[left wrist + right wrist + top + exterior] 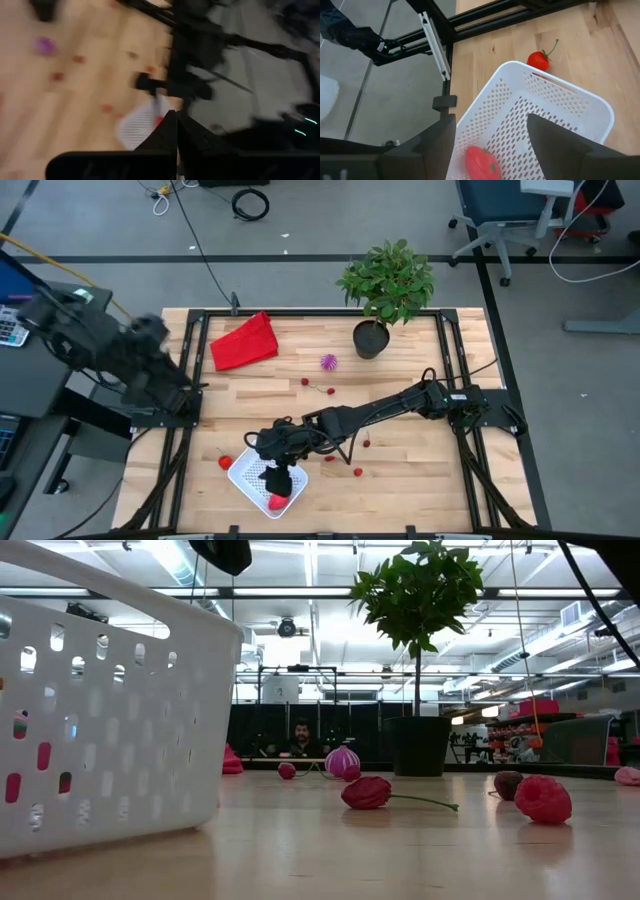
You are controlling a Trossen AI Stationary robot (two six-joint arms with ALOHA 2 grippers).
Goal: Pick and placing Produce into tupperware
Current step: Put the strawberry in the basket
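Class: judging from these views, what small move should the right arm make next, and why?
Probably lift straight up. The right gripper hangs open over the white container, a red piece already lies inside, and other produce, like the stemmed red fruit beside it, waits on the table.

We see the right arm (400, 402) stretched from its base on the right side far across to the front left, low and almost straight. Its dark two-finger right gripper (278, 477) points downward, and the two fingers (560, 145) stand wide apart with nothing between them. The left arm (110, 350) is folded back at the left edge; its dark left gripper (175, 132) is closed, fingertips together.
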